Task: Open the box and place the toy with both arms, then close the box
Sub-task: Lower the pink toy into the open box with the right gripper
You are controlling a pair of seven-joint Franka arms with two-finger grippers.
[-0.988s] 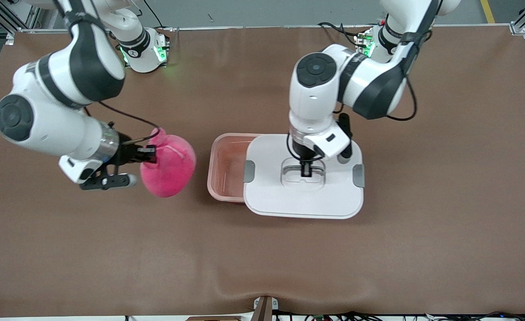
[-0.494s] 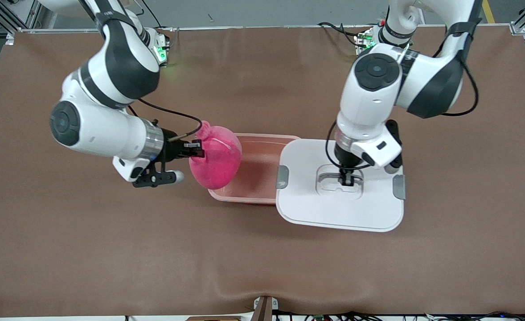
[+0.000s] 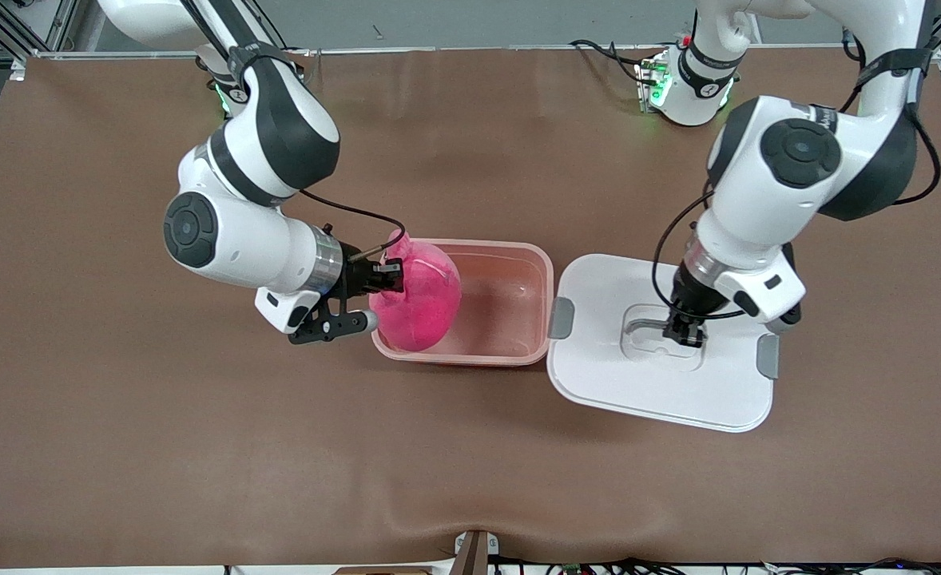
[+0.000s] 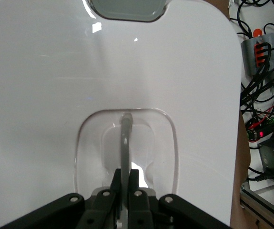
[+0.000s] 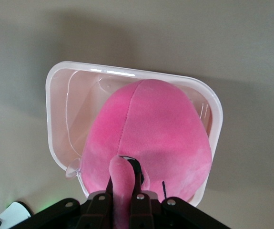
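**Over the open tub, the plush is held; the lid is carried aside**

Nearest the front camera, the white lid [image 3: 661, 375] is seen lifted clear of the box, toward the left arm's end of the table, with a grey clip [image 3: 561, 318] at each short side. Its recessed clear handle [image 4: 126, 143] is pinched between the pressed-together fingers of the left gripper [image 3: 684, 334], as is shown plainly in the left wrist view.

Beside the lid, the translucent pink box [image 3: 510, 351] is found uncovered on the brown table [image 3: 199, 463]. The end of it toward the right arm is overlapped by the hot-pink plush toy [image 3: 421, 303], which is held over that end of the opening. The toy is gripped by one small ear [image 5: 121, 179], around which the right gripper [image 3: 387, 277] is clamped.

No brand, label or legible writing can be made out on the lid, the box or the toy.
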